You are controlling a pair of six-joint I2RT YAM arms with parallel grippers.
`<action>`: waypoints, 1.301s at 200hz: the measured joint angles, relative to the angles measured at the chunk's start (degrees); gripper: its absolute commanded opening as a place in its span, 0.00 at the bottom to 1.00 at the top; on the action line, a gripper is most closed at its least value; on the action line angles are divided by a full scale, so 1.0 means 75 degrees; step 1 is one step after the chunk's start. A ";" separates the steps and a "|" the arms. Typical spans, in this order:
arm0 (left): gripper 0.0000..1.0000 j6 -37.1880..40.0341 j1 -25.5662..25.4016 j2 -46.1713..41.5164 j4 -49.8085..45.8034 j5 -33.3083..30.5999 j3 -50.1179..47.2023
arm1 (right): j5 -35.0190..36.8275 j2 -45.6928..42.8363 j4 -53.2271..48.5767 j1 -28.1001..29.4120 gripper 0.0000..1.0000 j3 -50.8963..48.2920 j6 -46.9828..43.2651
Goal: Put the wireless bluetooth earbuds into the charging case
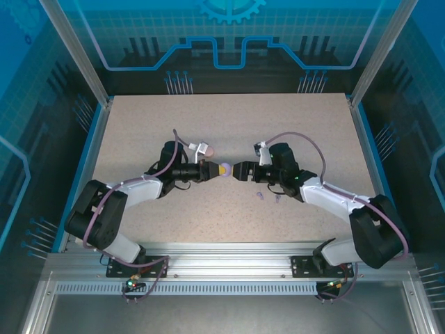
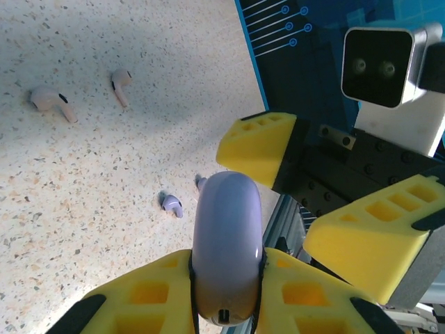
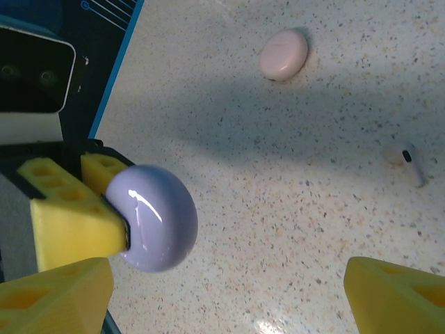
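Squarely clamped in the left claw, whose yellow foam fingers pinched its edges, the glossy lilac round plastic charging case hung clear of the table, its lid apparently shut. Facing it, the right claw gaped wide and held nothing, probably so it could pry the lid while the left steadied the body. Below, two small purple plastic earbuds lay loose on the speckled beige tabletop, with two pale pink earbuds farther off. A rounded pink plastic case sat apart, closed. None of these four buds was in a case.
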 measured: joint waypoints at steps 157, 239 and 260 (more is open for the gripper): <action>0.00 -0.0015 -0.0047 0.0003 -0.0041 0.0015 0.0050 | -0.0227 0.0921 0.0577 -0.0192 0.81 0.0277 0.0154; 0.00 -0.0015 -0.0067 0.0000 0.0000 0.0023 0.0172 | -0.0172 0.0597 0.0315 -0.0551 0.79 -0.0082 0.0315; 0.00 -0.0017 -0.0067 0.0000 0.0023 0.0026 0.0172 | -0.0437 -0.0029 0.0271 -0.0659 0.77 -0.0175 0.0233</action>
